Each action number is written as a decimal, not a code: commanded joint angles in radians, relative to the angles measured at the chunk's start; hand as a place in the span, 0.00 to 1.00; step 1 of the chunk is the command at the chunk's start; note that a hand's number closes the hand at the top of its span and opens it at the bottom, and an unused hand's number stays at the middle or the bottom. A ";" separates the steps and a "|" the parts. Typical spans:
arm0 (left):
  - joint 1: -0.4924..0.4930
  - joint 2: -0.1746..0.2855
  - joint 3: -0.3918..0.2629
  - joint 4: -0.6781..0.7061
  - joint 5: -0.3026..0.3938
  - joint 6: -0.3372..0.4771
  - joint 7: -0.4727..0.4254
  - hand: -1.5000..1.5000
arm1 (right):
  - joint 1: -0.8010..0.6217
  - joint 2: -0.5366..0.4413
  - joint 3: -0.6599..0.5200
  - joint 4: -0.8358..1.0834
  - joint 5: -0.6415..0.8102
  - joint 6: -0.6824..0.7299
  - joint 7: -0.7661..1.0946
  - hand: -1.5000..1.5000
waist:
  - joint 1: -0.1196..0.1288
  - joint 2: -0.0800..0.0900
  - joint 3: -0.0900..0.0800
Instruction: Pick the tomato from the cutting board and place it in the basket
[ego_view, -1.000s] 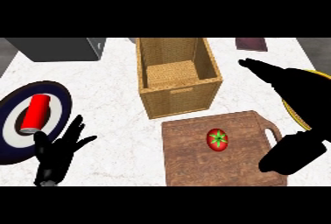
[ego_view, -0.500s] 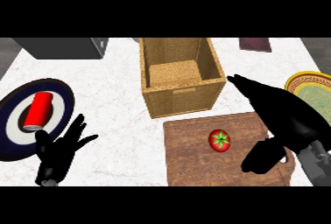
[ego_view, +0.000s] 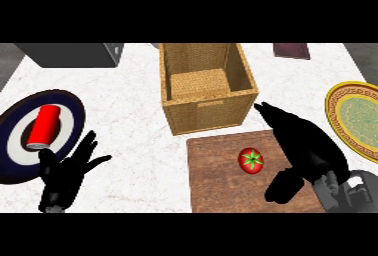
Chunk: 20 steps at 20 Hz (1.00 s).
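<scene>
Because the tomato (ego_view: 251, 160) lies on the cutting board (ego_view: 218, 192) below the basket (ego_view: 210, 111), the right hand (ego_view: 304, 147) flanks it, released and empty, apparently poised to grasp, while the left hand (ego_view: 65, 176) rests open at lower left.

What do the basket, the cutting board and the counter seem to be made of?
The basket looks like woven wicker or straw: tan, matte, plaited texture. The cutting board looks like wood: brown, matte, visible grain. The counter is probably marble or similar stone: white with faint grey veins.

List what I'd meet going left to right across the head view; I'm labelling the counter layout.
red can → left hand → basket → tomato → right hand → yellow-green plate
</scene>
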 joint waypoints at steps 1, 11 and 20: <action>0.061 0.032 -0.007 0.026 -0.014 -0.022 0.049 0.50 | 0.046 0.064 0.038 0.000 0.078 -0.029 0.098 0.00 | 0.005 0.007 -0.007; 0.064 -0.017 -0.020 0.041 -0.055 0.009 0.047 0.50 | 0.124 0.086 0.013 0.105 0.195 -0.065 -0.072 0.00 | 0.007 0.009 -0.006; 0.025 -0.007 0.024 0.083 -0.049 -0.023 0.061 0.50 | 0.144 0.174 0.051 0.140 0.266 -0.020 -0.037 0.00 | 0.000 0.008 -0.007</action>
